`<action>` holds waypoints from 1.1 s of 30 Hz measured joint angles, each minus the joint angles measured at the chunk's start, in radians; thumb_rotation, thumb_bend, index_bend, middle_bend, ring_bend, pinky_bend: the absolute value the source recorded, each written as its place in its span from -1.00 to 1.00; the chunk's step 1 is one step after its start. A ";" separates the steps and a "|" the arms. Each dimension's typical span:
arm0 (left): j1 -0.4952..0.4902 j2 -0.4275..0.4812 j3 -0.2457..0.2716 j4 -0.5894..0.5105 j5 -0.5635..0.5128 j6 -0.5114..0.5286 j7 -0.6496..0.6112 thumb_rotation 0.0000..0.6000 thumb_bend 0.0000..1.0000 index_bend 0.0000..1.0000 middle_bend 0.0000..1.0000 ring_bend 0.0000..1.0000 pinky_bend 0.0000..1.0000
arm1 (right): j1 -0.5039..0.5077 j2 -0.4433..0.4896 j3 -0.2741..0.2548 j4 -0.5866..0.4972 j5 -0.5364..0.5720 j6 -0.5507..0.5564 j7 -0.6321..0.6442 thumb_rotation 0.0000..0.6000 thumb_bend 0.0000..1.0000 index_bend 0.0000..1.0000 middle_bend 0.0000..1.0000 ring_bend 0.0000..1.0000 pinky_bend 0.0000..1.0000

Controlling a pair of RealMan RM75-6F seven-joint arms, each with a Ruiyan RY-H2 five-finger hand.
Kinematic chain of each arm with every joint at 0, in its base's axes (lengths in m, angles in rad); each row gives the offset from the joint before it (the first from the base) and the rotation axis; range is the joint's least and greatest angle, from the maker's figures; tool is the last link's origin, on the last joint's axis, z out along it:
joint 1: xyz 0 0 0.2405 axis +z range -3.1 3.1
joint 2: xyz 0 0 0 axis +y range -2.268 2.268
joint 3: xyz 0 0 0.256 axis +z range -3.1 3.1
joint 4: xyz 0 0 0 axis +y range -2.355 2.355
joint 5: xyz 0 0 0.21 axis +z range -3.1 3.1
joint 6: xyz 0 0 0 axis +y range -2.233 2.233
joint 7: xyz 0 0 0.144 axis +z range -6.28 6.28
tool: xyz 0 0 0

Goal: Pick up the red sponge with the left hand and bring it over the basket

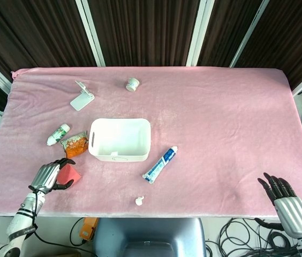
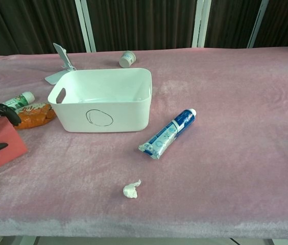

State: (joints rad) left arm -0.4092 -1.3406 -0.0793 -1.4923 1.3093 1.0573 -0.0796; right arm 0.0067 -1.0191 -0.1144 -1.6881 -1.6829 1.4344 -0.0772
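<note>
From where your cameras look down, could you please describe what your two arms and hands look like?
The left hand has a silver-grey, ribbed metallic back and black fingers. Its forearm is light grey with a black band near the wrist. The right hand matches it: a silvery-white ribbed back and black fingers, on a pale grey forearm. No markings are legible on either.
</note>
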 measured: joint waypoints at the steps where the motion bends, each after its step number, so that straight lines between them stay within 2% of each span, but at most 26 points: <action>1: 0.002 0.007 -0.004 -0.008 0.009 0.017 0.001 1.00 -0.28 -0.34 0.06 0.12 -0.15 | 0.000 0.000 0.000 0.000 0.000 -0.001 0.000 1.00 -0.80 -1.00 -1.00 -1.00 -0.62; 8: -0.006 0.072 -0.080 -0.112 0.047 0.148 0.082 1.00 -0.28 -0.36 -0.02 0.10 -0.12 | 0.001 0.001 0.000 0.000 -0.002 0.001 0.003 1.00 -0.80 -1.00 -1.00 -1.00 -0.62; 12: -0.046 0.084 -0.146 -0.167 0.043 0.166 0.171 1.00 -0.28 -0.37 -0.04 0.08 -0.12 | 0.001 0.002 0.001 0.000 -0.001 0.002 0.006 1.00 -0.80 -1.00 -1.00 -1.00 -0.62; 18: -0.086 0.057 -0.180 -0.181 0.023 0.155 0.213 1.00 -0.28 -0.40 -0.11 -0.02 -0.12 | -0.001 0.005 -0.002 0.001 -0.011 0.009 0.016 1.00 -0.80 -1.00 -1.00 -1.00 -0.62; 22: -0.173 -0.046 -0.223 -0.171 -0.035 0.126 0.306 1.00 -0.28 -0.43 -0.20 -0.11 -0.13 | 0.005 0.013 -0.010 0.002 -0.018 -0.005 0.023 1.00 -0.80 -1.00 -1.00 -1.00 -0.62; 26: -0.260 -0.221 -0.266 -0.137 -0.095 0.137 0.398 1.00 -0.28 -0.50 -0.30 -0.24 -0.17 | 0.008 0.021 -0.014 0.002 -0.023 -0.009 0.034 1.00 -0.80 -1.00 -1.00 -1.00 -0.62; 27: -0.277 -0.256 -0.273 -0.129 -0.106 0.144 0.419 1.00 -0.28 -0.56 -0.38 -0.32 -0.22 | 0.008 0.022 -0.015 0.001 -0.024 -0.009 0.036 1.00 -0.80 -1.00 -1.00 -1.00 -0.62; 29: -0.308 -0.315 -0.282 -0.113 -0.123 0.158 0.463 1.00 -0.28 -0.80 -0.67 -0.60 -0.40 | 0.009 0.025 -0.018 0.002 -0.028 -0.010 0.041 1.00 -0.80 -1.00 -1.00 -1.00 -0.62; 31: -0.336 -0.360 -0.285 -0.099 -0.143 0.171 0.505 1.00 -0.29 -0.96 -0.90 -0.83 -0.54 | 0.011 0.028 -0.020 0.003 -0.031 -0.013 0.044 1.00 -0.80 -1.00 -1.00 -1.00 -0.62; 33: -0.349 -0.381 -0.281 -0.087 -0.159 0.177 0.520 1.00 -0.30 -1.00 -1.00 -0.98 -0.63 | 0.012 0.029 -0.021 0.002 -0.033 -0.015 0.046 1.00 -0.80 -1.00 -1.00 -1.00 -0.62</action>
State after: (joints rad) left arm -0.7581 -1.7218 -0.3604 -1.5796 1.1504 1.2341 0.4399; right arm 0.0188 -0.9898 -0.1358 -1.6857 -1.7159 1.4197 -0.0316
